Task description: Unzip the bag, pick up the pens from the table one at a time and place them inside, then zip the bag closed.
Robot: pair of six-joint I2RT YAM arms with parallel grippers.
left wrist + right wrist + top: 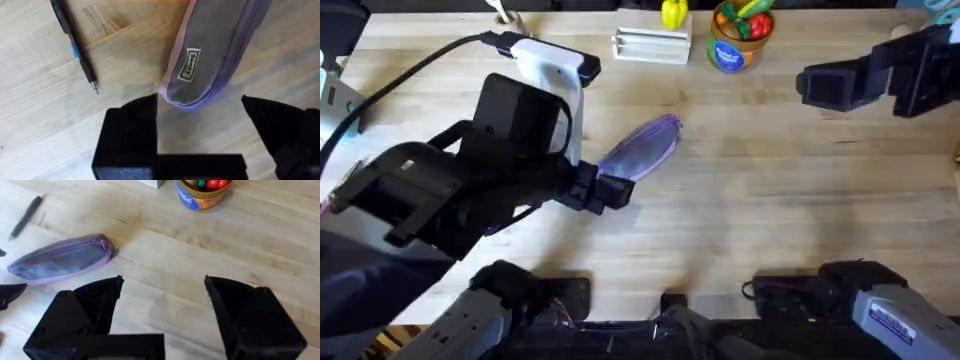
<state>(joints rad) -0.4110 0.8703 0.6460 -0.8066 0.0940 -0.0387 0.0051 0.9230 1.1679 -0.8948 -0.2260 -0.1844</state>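
Two open grippers, one pouch end ahead of the left jaws

Left gripper (200,130) hovers spread, the near end of the slim lavender fabric pencil pouch (215,55) just ahead of its jaws, long axis running away. Right gripper (162,305), also spread, sits well apart (left arm is nearer). A dark pen (75,47) lies beside.

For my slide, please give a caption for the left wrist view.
Open left gripper at the end of the closed bag; a pen lies beside on the table.

One bag (642,148) — one pen (75,47)
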